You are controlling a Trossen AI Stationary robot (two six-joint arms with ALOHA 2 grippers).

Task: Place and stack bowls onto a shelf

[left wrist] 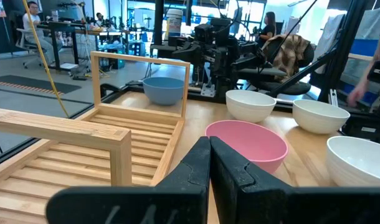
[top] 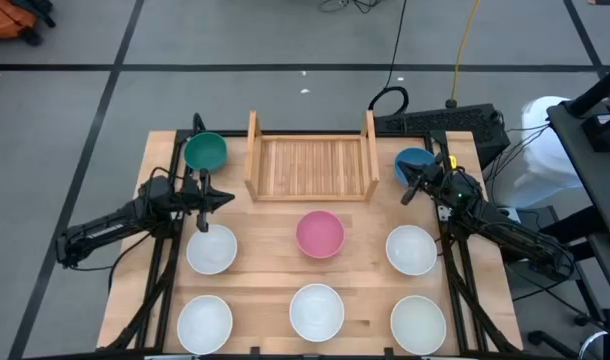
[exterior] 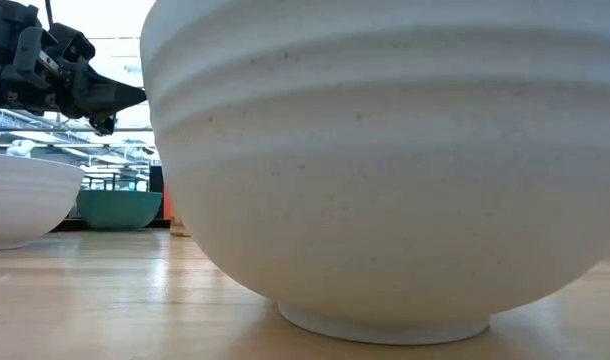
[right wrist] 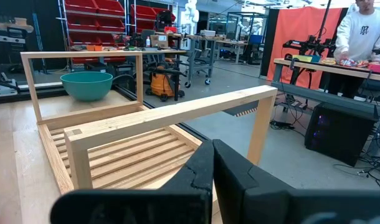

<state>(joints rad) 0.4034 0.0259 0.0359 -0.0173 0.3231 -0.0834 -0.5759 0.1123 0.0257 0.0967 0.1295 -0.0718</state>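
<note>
My left gripper [top: 225, 197] hovers just beside the teal green round bowl [top: 205, 152], its fingers together and holding nothing; my right gripper [top: 409, 192] hangs near the blue round bowl [top: 413, 165], fingers also pressed together and empty; the light wooden slatted shelf [top: 311, 165] stands between these two bowls at the far side of the wooden bench [top: 265, 270], with no bowl on it; the pink round bowl [top: 319, 234] sits in front of the shelf; five white round bowls [top: 316, 311] lie around it in two rows.
</note>
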